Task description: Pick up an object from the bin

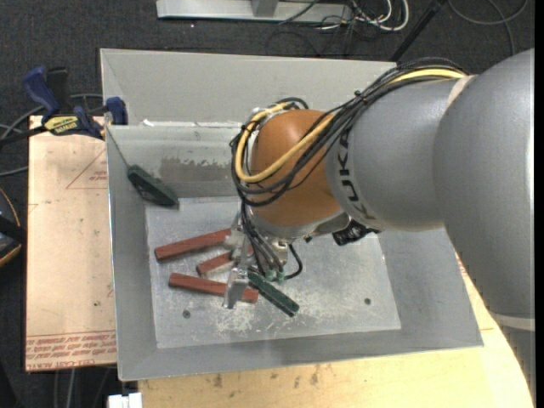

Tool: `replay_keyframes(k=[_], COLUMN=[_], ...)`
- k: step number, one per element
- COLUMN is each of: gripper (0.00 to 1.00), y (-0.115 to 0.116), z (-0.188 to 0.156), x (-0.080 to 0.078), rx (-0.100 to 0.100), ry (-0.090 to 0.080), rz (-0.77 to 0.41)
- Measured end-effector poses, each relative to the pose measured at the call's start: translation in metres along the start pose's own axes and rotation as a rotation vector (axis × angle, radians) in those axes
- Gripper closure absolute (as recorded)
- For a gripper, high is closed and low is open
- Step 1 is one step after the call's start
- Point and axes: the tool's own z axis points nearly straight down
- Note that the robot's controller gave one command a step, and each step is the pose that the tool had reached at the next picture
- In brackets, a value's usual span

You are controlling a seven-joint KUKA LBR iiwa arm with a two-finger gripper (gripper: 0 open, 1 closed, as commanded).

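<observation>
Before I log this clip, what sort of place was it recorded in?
Probably a robotics lab or test cell: a KUKA arm reaches into a grey metal bin holding reddish-brown sticks, and loose cables trail over dark carpet behind it.

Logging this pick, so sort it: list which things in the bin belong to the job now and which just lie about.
Job, nearest the arm's end:
- green bar
- lowest red bar
- short red bar
I cannot tell which of these it is after.

Lying about:
- top red bar
- black piece, far left corner
</observation>
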Motion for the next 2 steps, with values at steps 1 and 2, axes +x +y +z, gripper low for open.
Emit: replay_keyframes(k=[1,2], gripper=[0.0,0.0], y=[-0.006,-0.012], z=[-0.014,0.052], x=[-0.001,0.003], rx=[-0.002,-0.009], ry=[-0.007,-0.022], rz=[0.002,-0.015])
